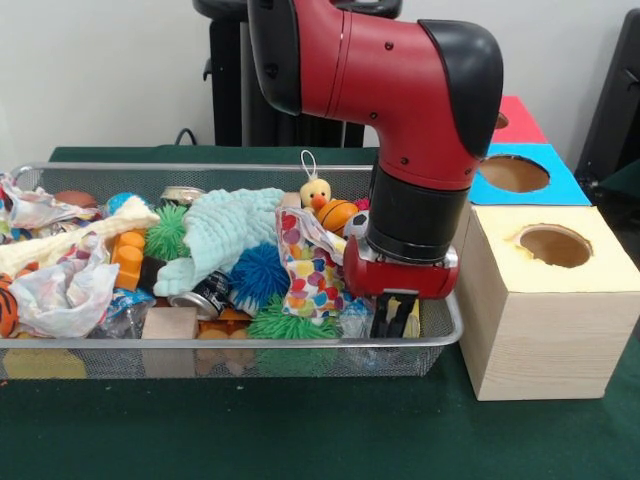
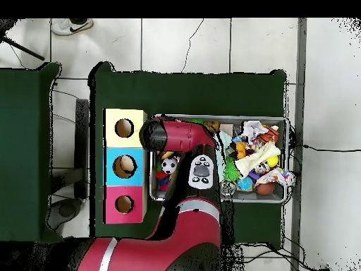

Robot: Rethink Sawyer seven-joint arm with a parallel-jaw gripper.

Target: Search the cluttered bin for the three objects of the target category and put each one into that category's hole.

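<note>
Red arm: bends down into the wire bin's (image 1: pixel 250 345) right end.
Hidden: toys beneath it.
Gripper (image 1: pixel 396 314): dark fingers low among clutter; grasp cannot be told.

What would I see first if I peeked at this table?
The big red and black robot arm comes first: it reaches down into the end of the wire bin nearest the boxes. The bin is heaped with bright toys, like a little yellow duck at the back and a spiky blue ball in the middle. Beside it stand three boxes with round holes, the nearest yellow.
</note>
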